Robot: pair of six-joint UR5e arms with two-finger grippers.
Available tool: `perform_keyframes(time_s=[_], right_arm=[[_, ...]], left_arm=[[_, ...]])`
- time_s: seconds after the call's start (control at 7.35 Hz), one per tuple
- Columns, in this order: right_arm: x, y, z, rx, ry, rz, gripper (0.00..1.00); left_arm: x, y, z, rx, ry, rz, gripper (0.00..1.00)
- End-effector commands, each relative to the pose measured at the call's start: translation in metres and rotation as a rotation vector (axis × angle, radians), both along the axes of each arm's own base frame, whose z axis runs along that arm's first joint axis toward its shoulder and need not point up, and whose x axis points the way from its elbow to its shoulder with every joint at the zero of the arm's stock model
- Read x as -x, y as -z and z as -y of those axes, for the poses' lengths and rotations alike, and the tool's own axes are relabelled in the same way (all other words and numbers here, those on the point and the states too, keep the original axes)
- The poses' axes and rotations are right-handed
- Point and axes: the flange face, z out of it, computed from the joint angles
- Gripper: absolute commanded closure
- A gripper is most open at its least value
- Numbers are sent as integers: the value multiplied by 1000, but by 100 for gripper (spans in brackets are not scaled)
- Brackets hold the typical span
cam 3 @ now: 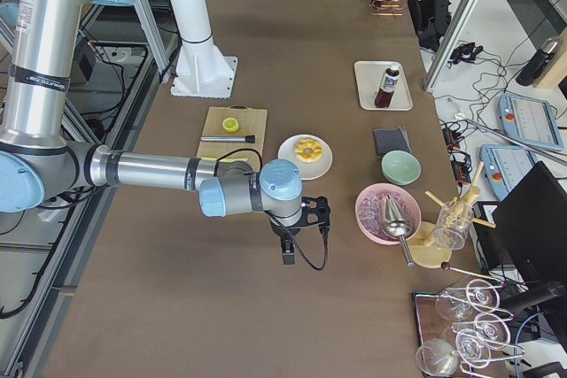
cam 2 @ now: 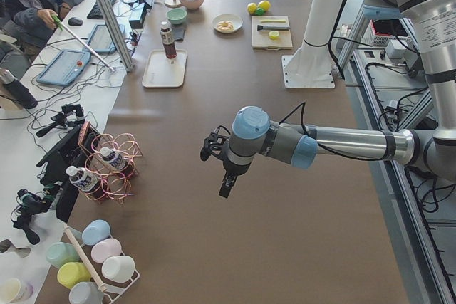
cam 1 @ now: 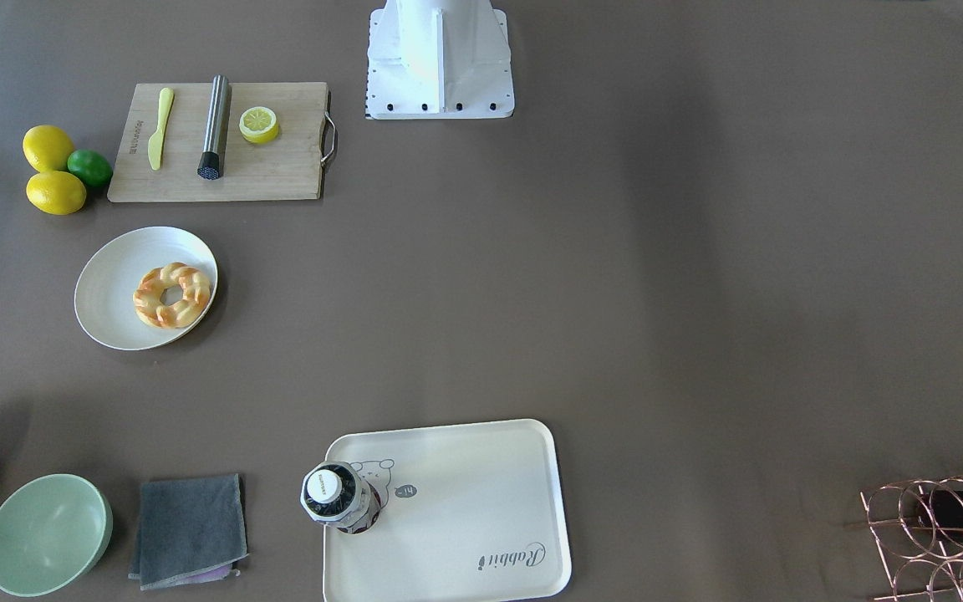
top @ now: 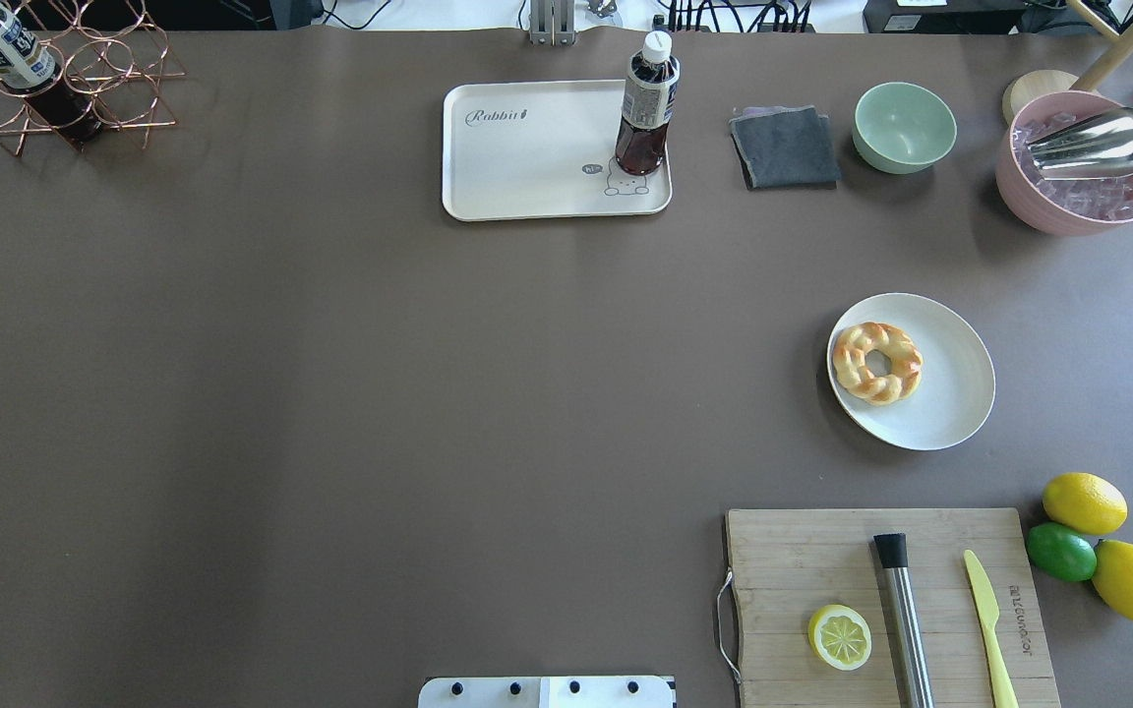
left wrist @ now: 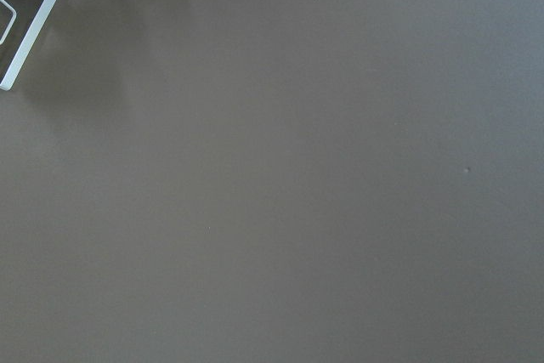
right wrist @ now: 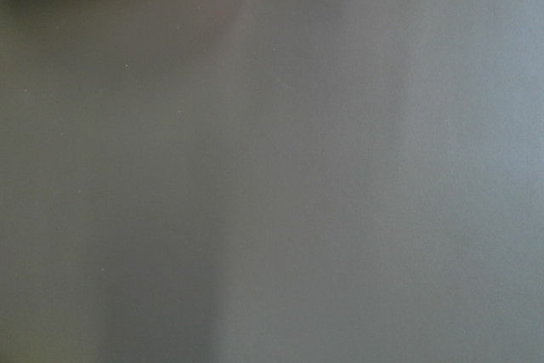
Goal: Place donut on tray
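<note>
You have a broad brown surface (top: 330, 393) to cross, and the side of it matters most. The tray (top: 527, 167) lies at the far edge from the robot, about mid-width, with a dark bottle (top: 645, 118) standing upright on its right-hand end by the cartoon print, so the bare room is toward the "Rabbit" script end. The round white plate (top: 955, 383) sits well apart from the tray, on the robot's right half, and the donut (top: 876, 362) lies flat on it, on the plate's part nearest the table's middle. As a ring it has no long axis to line up with, so you could likely close across the band from any angle. The right claw (cam 3: 290, 252) hangs over bare surface toward the table's right end, near the pink ice bowl (cam 3: 387, 212), so the donut lies from it toward the table's middle. The left claw (cam 2: 226, 186) hangs toward the opposite end, by the wire bottle rack (cam 2: 107, 169), much farther off. I would take the right arm for the pick. Both claws show only in the side views, and both are open.
</note>
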Motion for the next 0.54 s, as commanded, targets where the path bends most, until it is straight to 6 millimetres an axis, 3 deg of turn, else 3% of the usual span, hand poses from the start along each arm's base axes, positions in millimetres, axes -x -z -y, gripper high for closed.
perform_keyframes(time_s=[0.0,0.41], right_arm=[[-1,4,6,-7,-6,3,0],[4,11,4,27,-38,76,0]], left_arm=[[0,0,1,0,0,-1,2],[-3,-2,2,1,-2,4,2]])
